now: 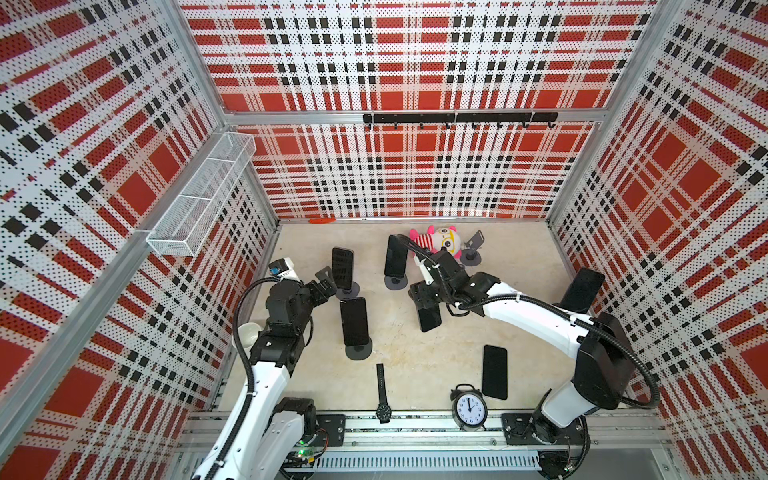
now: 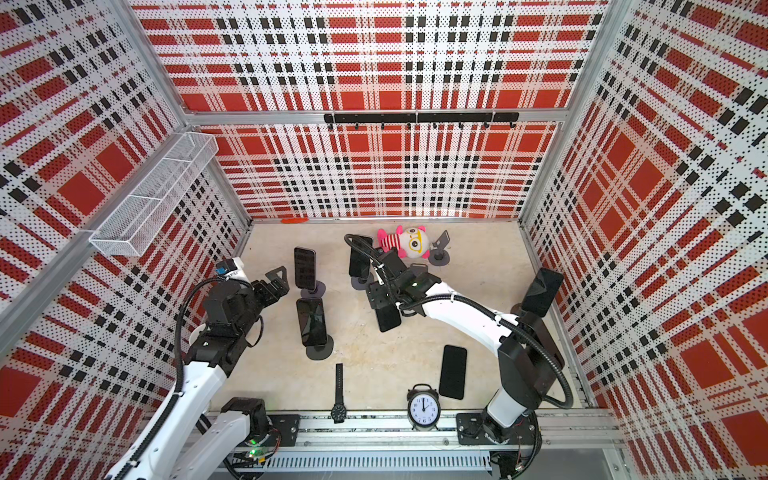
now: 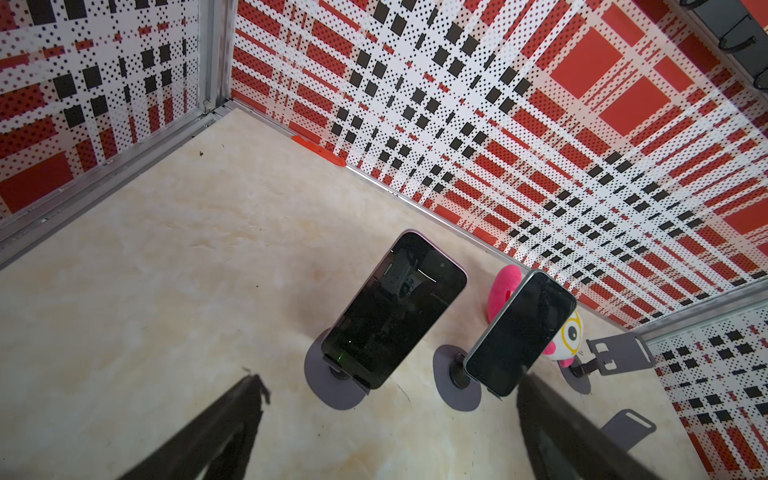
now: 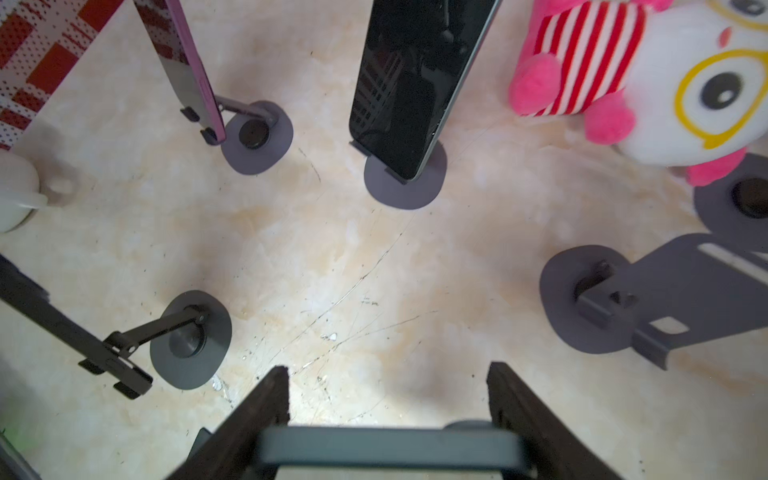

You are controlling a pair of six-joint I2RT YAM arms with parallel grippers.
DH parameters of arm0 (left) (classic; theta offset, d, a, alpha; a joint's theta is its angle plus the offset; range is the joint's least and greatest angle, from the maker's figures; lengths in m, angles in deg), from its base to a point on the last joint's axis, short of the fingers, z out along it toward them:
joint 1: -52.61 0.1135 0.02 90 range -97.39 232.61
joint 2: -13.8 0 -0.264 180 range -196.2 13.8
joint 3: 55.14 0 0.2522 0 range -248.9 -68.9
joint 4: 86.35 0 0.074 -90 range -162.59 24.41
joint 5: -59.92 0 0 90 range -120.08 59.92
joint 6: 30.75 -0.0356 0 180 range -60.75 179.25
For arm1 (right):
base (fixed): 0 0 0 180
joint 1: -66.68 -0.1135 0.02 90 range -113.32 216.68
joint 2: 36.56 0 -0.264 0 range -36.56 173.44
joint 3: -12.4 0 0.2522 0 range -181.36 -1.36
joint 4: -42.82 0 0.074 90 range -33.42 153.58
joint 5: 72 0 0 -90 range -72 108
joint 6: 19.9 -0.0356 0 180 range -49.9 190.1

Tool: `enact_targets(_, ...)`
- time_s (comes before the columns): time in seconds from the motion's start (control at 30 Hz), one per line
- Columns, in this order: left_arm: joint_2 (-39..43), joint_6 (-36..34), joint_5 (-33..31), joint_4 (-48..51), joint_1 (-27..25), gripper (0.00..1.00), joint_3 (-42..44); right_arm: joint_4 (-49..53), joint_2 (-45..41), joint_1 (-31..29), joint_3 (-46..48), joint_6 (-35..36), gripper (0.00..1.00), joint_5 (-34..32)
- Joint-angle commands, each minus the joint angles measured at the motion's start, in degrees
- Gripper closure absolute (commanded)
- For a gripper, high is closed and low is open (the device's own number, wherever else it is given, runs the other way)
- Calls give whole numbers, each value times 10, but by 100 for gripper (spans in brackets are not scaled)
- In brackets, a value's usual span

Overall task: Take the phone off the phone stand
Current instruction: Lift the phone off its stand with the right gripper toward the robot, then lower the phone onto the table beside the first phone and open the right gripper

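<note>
Beige marbled tabletop, red plaid walls

Both top views look down from high up on the whole table and both arms. Each wrist camera sits close behind its fingers, looking past them. Ahead of both stand two shared phones and the toy.

Bright even light, soft shadows; top-view edges warped; nearest phone blurry in R wrist cam.
</note>
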Motion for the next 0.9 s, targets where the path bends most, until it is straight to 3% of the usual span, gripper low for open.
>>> enact_targets(0.0,-2,-7,4,-14,5,2,-2,9,7,-1,8,-47,44,12)
enact_targets(0.37,-1,-6,3,-14,5,2,2,60,-15,-7,88,-199,46,-5)
enact_targets(0.57,-5,-4,8,-16,1,2,3,128,-24,-7,114,-251,46,-48)
enact_targets(0.87,-8,-7,5,-14,-2,2,1,157,-22,-7,140,-290,47,-42)
